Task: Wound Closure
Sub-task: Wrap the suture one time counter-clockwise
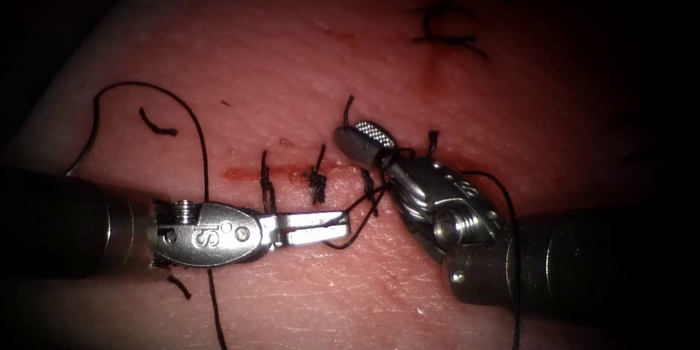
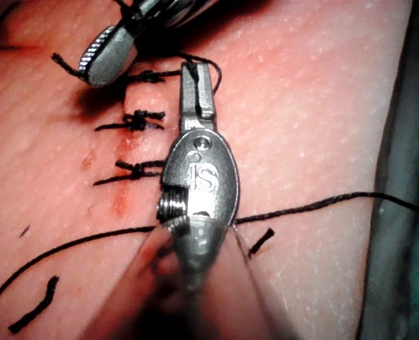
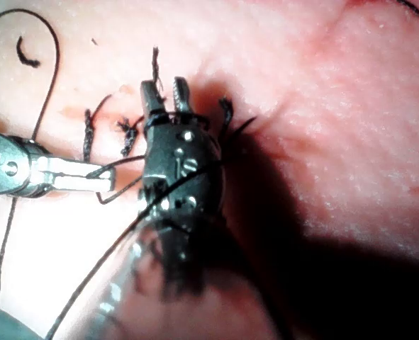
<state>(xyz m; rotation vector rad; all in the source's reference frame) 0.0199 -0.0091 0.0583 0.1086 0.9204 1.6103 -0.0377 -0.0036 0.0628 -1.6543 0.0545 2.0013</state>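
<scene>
Two tools meet over the cut [image 1: 240,173]: left tool [image 1: 337,224] clamps the thread [image 1: 200,138] nearside; right tool [image 1: 361,135], thread-wrapped, jaws parted. Needle unseen.

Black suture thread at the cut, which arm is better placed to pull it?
Left, probably: left tool, jaws shut on the black suture thread below the cut; right tool, jaws open, thread merely looped round it.
</scene>
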